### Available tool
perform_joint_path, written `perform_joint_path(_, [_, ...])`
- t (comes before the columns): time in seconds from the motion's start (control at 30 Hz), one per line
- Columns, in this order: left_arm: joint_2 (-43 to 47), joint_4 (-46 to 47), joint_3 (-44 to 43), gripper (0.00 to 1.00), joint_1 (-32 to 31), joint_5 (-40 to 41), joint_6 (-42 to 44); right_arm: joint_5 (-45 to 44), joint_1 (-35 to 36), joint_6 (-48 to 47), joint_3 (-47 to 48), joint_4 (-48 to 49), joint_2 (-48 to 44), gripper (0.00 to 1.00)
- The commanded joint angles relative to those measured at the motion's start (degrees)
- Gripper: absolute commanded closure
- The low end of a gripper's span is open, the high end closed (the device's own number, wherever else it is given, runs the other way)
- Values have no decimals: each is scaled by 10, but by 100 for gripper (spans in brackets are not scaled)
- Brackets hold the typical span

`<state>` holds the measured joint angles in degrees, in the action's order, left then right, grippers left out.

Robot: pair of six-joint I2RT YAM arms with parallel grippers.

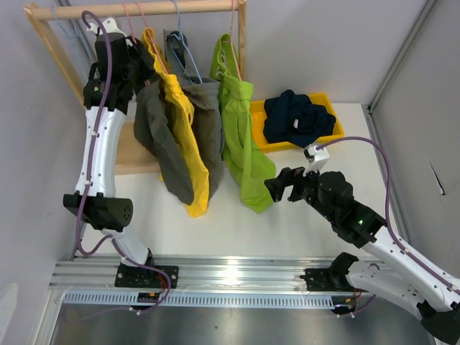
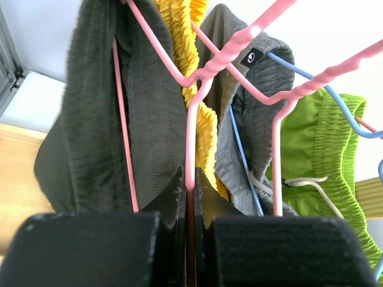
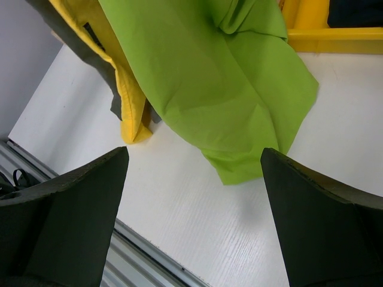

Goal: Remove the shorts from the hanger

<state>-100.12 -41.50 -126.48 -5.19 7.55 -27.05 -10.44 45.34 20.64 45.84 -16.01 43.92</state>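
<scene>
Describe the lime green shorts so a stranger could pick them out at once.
Find the wooden rack at the back. Of the pairs hanging there, the lime green shorts are rightmost, nearest the yellow tray. No other pair there is green.

We see a white matte counter point(image 1: 215, 230). A yellow plastic tray point(image 1: 257, 129) sits toward its far right corner, and a pale wooden rack base point(image 1: 128, 154) rests along its far left edge.

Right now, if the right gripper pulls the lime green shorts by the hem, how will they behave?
Probably floppy: the lime green shorts hang in loose folds, so they'd drape, not hold shape. Likely light, since the cloth looks thin. The gathered waistband may cling to its hanger when pulled.
</scene>
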Motion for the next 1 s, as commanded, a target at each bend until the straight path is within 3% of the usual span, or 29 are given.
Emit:
perform_joint_path(0.0, [16, 8, -45, 100, -4, 13, 12, 9, -3, -10, 1, 14, -6, 1])
perform_joint_path(0.2, [26, -50, -141, 100, -6, 4, 22, 33, -3, -22, 34, 26, 14, 1])
perform_joint_path(0.33, [57, -53, -149, 100, -5, -6, 24, 81, 14, -43, 110, 42, 72, 1])
perform_joint_path(0.7, [113, -69, -122, 100, -6, -26, 16, 46, 178, -93, 496, 5, 354, 1])
perform_joint_path(0.97, [133, -77, -108, 100, -5, -36, 16, 43, 234, -63, 632, 18, 504, 0])
